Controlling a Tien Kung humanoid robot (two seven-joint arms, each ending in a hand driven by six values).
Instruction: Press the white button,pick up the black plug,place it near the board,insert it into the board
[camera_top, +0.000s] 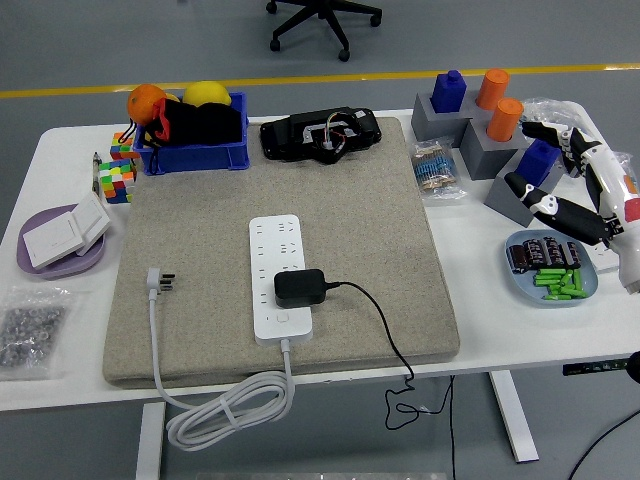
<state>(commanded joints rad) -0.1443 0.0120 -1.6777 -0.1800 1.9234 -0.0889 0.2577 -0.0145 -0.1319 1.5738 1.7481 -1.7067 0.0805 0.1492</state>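
Fingers (560, 212) of the right hand (580, 180), black-tipped and spread loosely, grasping nothing; hand at the right edge of the frame, held over the blue plate (520, 275) of green and dark batteries (556, 282) and beside the grey blocks (480, 150) carrying blue and orange pegs (505, 118); white forearm running off toward the lower right; left hand outside the frame. Black plug (300, 287), centre of the frame, seated on the lower part of the white power strip (276, 275), its black cable (385, 340) trailing right and down over the near table edge; strip lying lengthwise on the grey felt mat (400, 260), its white button (282, 319) just below the plug, uncovered. White plug (160, 279) of the strip's own cord at the mat's left side. Blue bin (190, 158) with fruit at upper left; black case (320, 133) at upper centre; purple dish (30, 262) with white switches at far left. Between hand and strip lie bare white table, mat and the black cable.
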